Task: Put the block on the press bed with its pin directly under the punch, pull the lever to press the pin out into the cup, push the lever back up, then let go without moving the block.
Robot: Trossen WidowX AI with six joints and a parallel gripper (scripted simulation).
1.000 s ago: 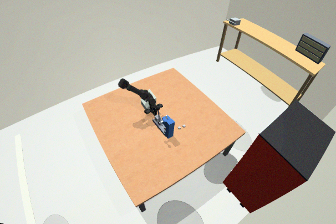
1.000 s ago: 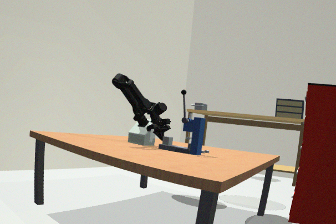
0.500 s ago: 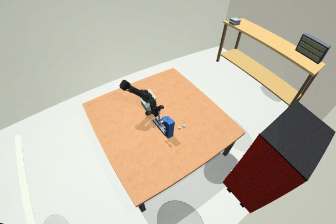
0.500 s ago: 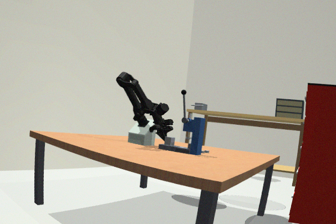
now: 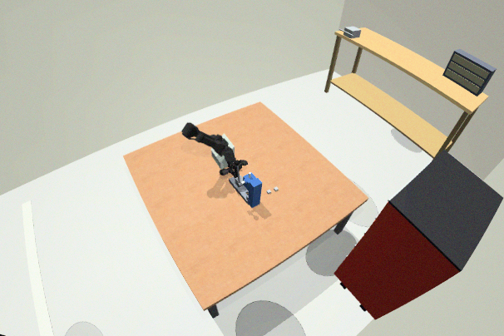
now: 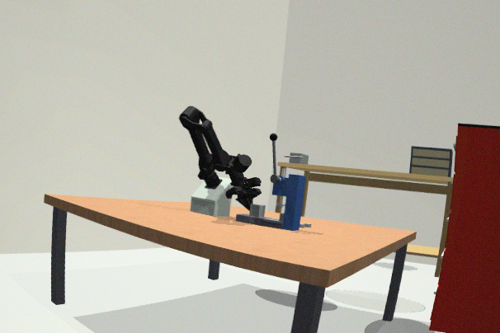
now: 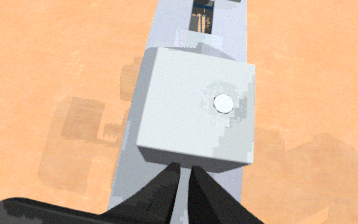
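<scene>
The pale grey block (image 6: 257, 210) (image 7: 190, 105) stands upright on the outer part of the grey press bed (image 6: 266, 223) (image 7: 131, 187), short of the blue press column (image 5: 254, 194) (image 6: 294, 204). The white round pin end (image 7: 223, 103) shows in its top, right of centre. The bed's slot (image 7: 201, 22) lies beyond the block in the wrist view. The lever (image 6: 274, 158) stands up, with its black knob on top. My gripper (image 6: 249, 208) (image 7: 186, 167) is shut with nothing between the fingers. Its tips are low at the block's near face; contact cannot be told. The cup cannot be made out.
Two small pale pieces (image 5: 269, 191) (image 5: 276, 189) lie on the wooden table (image 5: 200, 249) (image 6: 148, 214) beside the press. The press column and raised lever stand beyond the block. The arm's pale base (image 6: 203, 206) is behind the gripper. A red cabinet (image 5: 399, 254) stands off the table.
</scene>
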